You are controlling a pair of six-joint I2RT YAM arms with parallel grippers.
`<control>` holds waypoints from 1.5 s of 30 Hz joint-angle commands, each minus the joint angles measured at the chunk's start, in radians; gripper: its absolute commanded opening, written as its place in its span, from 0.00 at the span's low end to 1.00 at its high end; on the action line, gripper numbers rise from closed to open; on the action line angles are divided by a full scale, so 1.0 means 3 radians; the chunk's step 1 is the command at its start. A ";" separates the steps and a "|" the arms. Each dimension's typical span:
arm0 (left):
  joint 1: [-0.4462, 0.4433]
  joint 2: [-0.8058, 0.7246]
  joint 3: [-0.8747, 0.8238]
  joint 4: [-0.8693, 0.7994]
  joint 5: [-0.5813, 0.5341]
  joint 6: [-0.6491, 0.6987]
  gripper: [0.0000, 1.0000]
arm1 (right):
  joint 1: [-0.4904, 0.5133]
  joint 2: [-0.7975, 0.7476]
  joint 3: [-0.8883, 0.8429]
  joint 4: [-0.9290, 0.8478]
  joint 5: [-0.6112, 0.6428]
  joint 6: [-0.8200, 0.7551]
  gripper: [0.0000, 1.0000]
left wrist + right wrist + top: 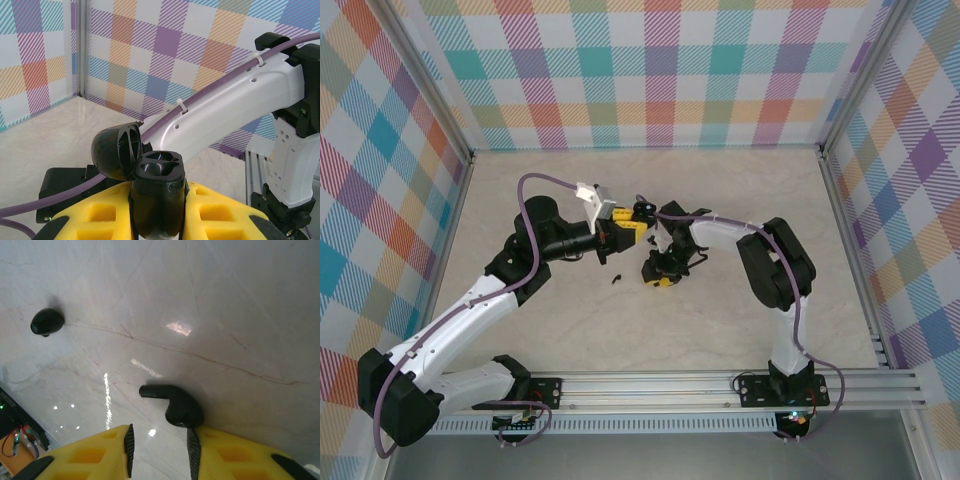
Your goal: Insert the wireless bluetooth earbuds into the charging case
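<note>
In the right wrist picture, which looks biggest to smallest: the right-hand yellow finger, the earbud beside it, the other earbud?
1. right-hand yellow finger
2. near earbud
3. far earbud; it sits farther from the camera, so the earbuds may really match.

Two black earbuds (47, 321) (175, 402) and one charging case (156, 200).
</note>
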 commanded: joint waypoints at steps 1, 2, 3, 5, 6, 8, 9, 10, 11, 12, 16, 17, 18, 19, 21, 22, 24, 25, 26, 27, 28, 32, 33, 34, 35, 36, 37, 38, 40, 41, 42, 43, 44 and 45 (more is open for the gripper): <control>-0.0038 -0.0058 -0.0051 0.0028 -0.0018 -0.0008 0.12 | 0.0031 0.0075 0.0115 0.0012 0.0188 0.0068 0.36; -0.0037 -0.0057 -0.0052 0.0028 -0.0022 -0.0009 0.12 | 0.0039 0.0076 0.0129 0.0028 0.0195 0.0070 0.36; -0.0038 -0.0061 -0.0052 0.0028 -0.0026 -0.0008 0.12 | 0.0043 0.0083 0.0152 0.0034 0.0213 0.0076 0.36; -0.0037 -0.0058 -0.0052 0.0028 -0.0029 -0.0006 0.12 | 0.0068 0.0110 0.0213 0.0014 0.0262 0.0076 0.36; -0.0038 -0.0057 -0.0057 0.0028 -0.0028 -0.0007 0.12 | 0.0076 0.0129 0.0245 -0.0002 0.0296 0.0077 0.36; -0.0038 -0.0062 -0.0057 0.0023 -0.0028 -0.0005 0.12 | 0.0099 0.0170 0.0317 -0.0022 0.0336 0.0071 0.36; -0.0038 -0.0065 -0.0057 0.0019 -0.0033 -0.0001 0.12 | 0.0111 0.0187 0.0347 -0.0037 0.0359 0.0071 0.36; -0.0038 -0.0066 -0.0055 0.0017 -0.0033 0.0003 0.12 | 0.0130 0.0205 0.0390 -0.0059 0.0402 0.0061 0.36; -0.0038 -0.0070 -0.0055 0.0013 -0.0036 0.0008 0.12 | 0.0150 0.0225 0.0437 -0.0097 0.0463 0.0042 0.36; -0.0038 -0.0072 -0.0058 0.0008 -0.0038 0.0009 0.12 | 0.0171 0.0242 0.0484 -0.0143 0.0518 0.0026 0.36; -0.0038 -0.0087 -0.0068 -0.0003 -0.0044 0.0014 0.12 | 0.0230 0.0283 0.0608 -0.0304 0.0716 -0.0024 0.36; -0.0037 -0.0094 -0.0066 -0.0007 -0.0043 0.0014 0.11 | 0.0243 0.0269 0.0608 -0.0316 0.0764 -0.0031 0.36; -0.0038 -0.0105 -0.0073 -0.0008 -0.0048 0.0015 0.11 | 0.0250 0.0248 0.0604 -0.0329 0.0800 -0.0041 0.36; -0.0038 -0.0109 -0.0075 -0.0008 -0.0056 0.0015 0.12 | 0.0254 0.0227 0.0603 -0.0342 0.0840 -0.0044 0.36; -0.0036 -0.0117 -0.0084 -0.0006 -0.0064 0.0015 0.12 | 0.0261 0.0176 0.0606 -0.0362 0.0909 -0.0081 0.36; -0.0038 -0.0117 -0.0083 -0.0008 -0.0064 0.0016 0.11 | 0.0262 0.0150 0.0603 -0.0360 0.0926 -0.0111 0.37; -0.0038 -0.0125 -0.0077 -0.0003 -0.0059 0.0015 0.11 | 0.0266 0.0117 0.0630 -0.0377 0.0936 -0.0200 0.38; -0.0035 -0.0123 -0.0076 0.0002 -0.0054 0.0015 0.12 | 0.0267 0.0112 0.0655 -0.0397 0.0941 -0.0248 0.39; -0.0036 -0.0131 -0.0074 0.0002 -0.0054 0.0015 0.12 | 0.0266 0.0121 0.0697 -0.0429 0.0951 -0.0308 0.41; -0.0037 -0.0136 -0.0073 0.0002 -0.0051 0.0015 0.11 | 0.0271 0.0137 0.0744 -0.0472 0.0956 -0.0377 0.41; -0.0038 -0.0137 -0.0078 0.0002 -0.0056 0.0015 0.11 | 0.0271 0.0154 0.0782 -0.0504 0.0966 -0.0435 0.43; -0.0035 -0.0157 -0.0081 -0.0013 -0.0059 0.0015 0.11 | 0.0285 0.0240 0.0981 -0.0661 0.1021 -0.0667 0.45; -0.0038 -0.0157 -0.0080 -0.0012 -0.0064 0.0018 0.11 | 0.0286 0.0274 0.1041 -0.0709 0.1024 -0.0721 0.45; -0.0038 -0.0159 -0.0085 -0.0013 -0.0068 0.0015 0.12 | 0.0291 0.0309 0.1090 -0.0753 0.1021 -0.0764 0.45; -0.0038 -0.0166 -0.0086 -0.0013 -0.0067 0.0016 0.11 | 0.0291 0.0348 0.1153 -0.0813 0.1010 -0.0818 0.45; -0.0038 -0.0163 -0.0088 -0.0013 -0.0069 0.0017 0.12 | 0.0301 0.0401 0.1223 -0.0878 0.1008 -0.0862 0.45; -0.0038 -0.0166 -0.0083 -0.0008 -0.0069 0.0015 0.12 | 0.0310 0.0439 0.1279 -0.0930 0.1025 -0.0893 0.45; -0.0037 -0.0170 -0.0081 -0.0008 -0.0073 0.0015 0.11 | 0.0322 0.0478 0.1338 -0.0991 0.1043 -0.0919 0.44; -0.0038 -0.0169 -0.0074 -0.0007 -0.0070 0.0015 0.12 | 0.0342 0.0533 0.1430 -0.1075 0.1097 -0.0958 0.44; -0.0038 -0.0170 -0.0076 -0.0008 -0.0073 0.0015 0.11 | 0.0355 0.0556 0.1469 -0.1111 0.1129 -0.0969 0.44; -0.0038 -0.0168 -0.0077 -0.0008 -0.0073 0.0015 0.12 | 0.0363 0.0576 0.1502 -0.1147 0.1145 -0.0984 0.44; -0.0038 -0.0170 -0.0074 -0.0008 -0.0079 0.0015 0.11 | 0.0372 0.0595 0.1529 -0.1173 0.1160 -0.0991 0.44; -0.0038 -0.0171 -0.0073 -0.0008 -0.0079 0.0015 0.11 | 0.0381 0.0610 0.1555 -0.1201 0.1190 -0.1004 0.44; -0.0038 -0.0169 -0.0073 -0.0008 -0.0082 0.0015 0.11 | 0.0393 0.0630 0.1574 -0.1225 0.1219 -0.1010 0.44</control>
